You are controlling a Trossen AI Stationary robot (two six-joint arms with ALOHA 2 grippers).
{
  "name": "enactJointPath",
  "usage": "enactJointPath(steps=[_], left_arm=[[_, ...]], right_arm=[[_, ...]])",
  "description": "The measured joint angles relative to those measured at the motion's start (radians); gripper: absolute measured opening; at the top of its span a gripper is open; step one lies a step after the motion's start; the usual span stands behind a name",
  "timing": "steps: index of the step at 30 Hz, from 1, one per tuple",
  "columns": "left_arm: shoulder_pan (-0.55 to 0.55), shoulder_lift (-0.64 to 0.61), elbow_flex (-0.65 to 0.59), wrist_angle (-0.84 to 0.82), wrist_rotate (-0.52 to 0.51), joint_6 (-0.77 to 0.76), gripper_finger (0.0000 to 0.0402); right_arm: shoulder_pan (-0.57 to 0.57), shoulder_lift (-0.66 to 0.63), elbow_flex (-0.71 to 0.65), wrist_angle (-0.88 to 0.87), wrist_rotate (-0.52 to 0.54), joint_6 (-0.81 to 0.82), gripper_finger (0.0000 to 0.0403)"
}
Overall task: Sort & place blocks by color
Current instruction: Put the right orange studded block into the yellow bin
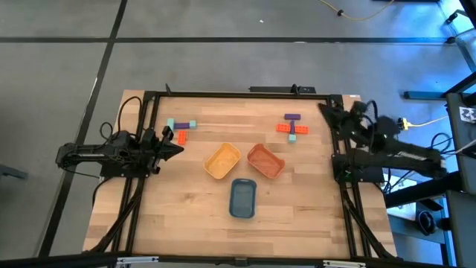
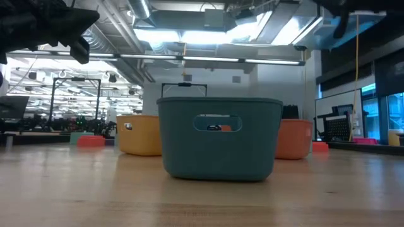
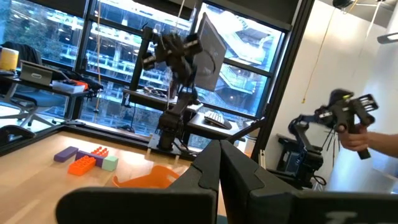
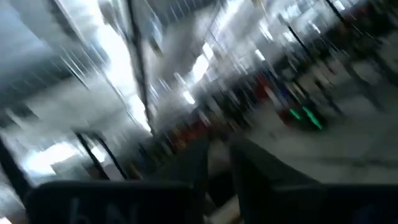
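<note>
The left gripper's [image 1: 178, 148] fingers [image 3: 208, 171] are pressed together, holding nothing, just short of the orange, teal and purple blocks [image 1: 181, 129]. The right gripper [image 1: 325, 109] sits well clear of the second block cluster [image 1: 291, 126]; its finger state is unclear. No readable writing.

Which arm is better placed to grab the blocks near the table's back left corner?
Left, probably. The left gripper points past the back-left blocks and hovers just beside them in the high view. The right gripper sits at the opposite edge, nearer the other block cluster.
</note>
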Motion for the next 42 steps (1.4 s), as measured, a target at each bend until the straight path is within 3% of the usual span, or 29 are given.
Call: enactJointPath(steps=[5, 9, 13, 17, 26, 34, 42], left_arm=[[0.000, 0.000, 0.000, 0.000, 0.000, 0.000, 0.0000], [0.000, 0.000, 0.000, 0.000, 0.000, 0.000, 0.0000], [0.000, 0.000, 0.000, 0.000, 0.000, 0.000, 0.0000], [0.000, 0.000, 0.000, 0.000, 0.000, 0.000, 0.0000], [0.000, 0.000, 0.000, 0.000, 0.000, 0.000, 0.0000], [0.000, 0.000, 0.000, 0.000, 0.000, 0.000, 0.0000], [0.000, 0.000, 0.000, 0.000, 0.000, 0.000, 0.0000]], right_arm=[[-0.028, 0.240, 0.304, -0.503, -0.010, -0.057, 0.0167], [-0.124, 0.443, 0.499, -0.906, -0.087, -0.087, 0.0243], [-0.247, 0.649, 0.602, -1.211, -0.166, -0.151, 0.0297], [-0.342, 0.828, 0.634, -1.369, -0.223, -0.275, 0.0318], [-0.441, 1.125, 0.609, -1.412, -0.187, -0.599, 0.0320], [-0.444, 1.302, 0.607, -1.312, -0.034, -0.740, 0.0320], [-0.443, 1.418, 0.607, -1.275, -0.010, -0.849, 0.0320]])
